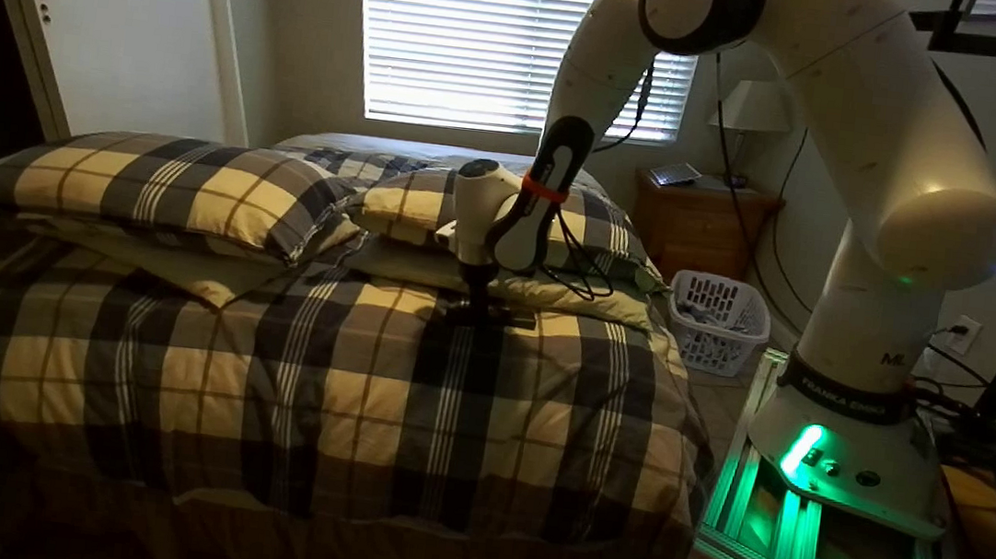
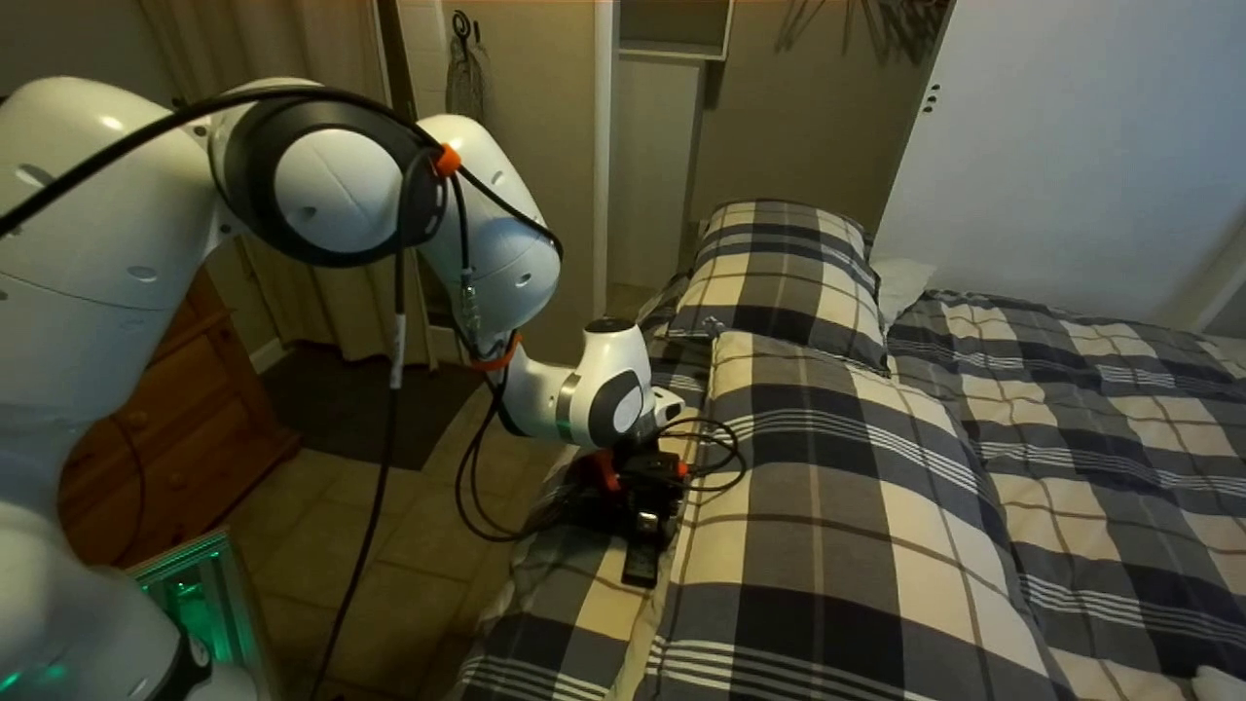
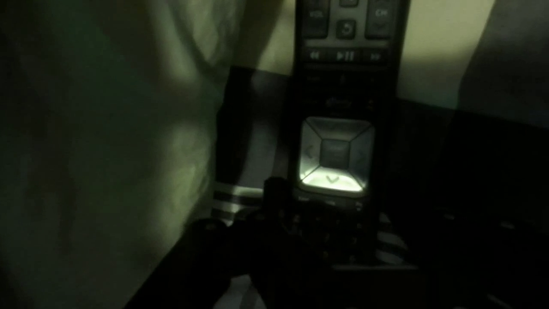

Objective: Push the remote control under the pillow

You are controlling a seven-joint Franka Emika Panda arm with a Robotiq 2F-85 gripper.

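The remote control (image 2: 640,565) is a slim black oblong lying on the plaid bed, right along the near edge of the plaid pillow (image 2: 827,526). It fills the middle of the wrist view (image 3: 336,103), with a lit square pad. The pillow also shows behind my arm in an exterior view (image 1: 409,203). My gripper (image 2: 650,501) points down at one end of the remote, low over the bed (image 1: 469,312). In the wrist view a dark finger (image 3: 276,193) is at the remote's left side. The other finger is lost in shadow, so the opening is unclear.
A puffier plaid pillow (image 1: 166,180) lies further along the bed, also visible from the robot's side (image 2: 784,273). A pale pillow (image 1: 398,264) lies under the plaid one. Cables (image 2: 730,448) loop from the wrist onto the pillow. A white laundry basket (image 1: 720,326) stands beside the bed.
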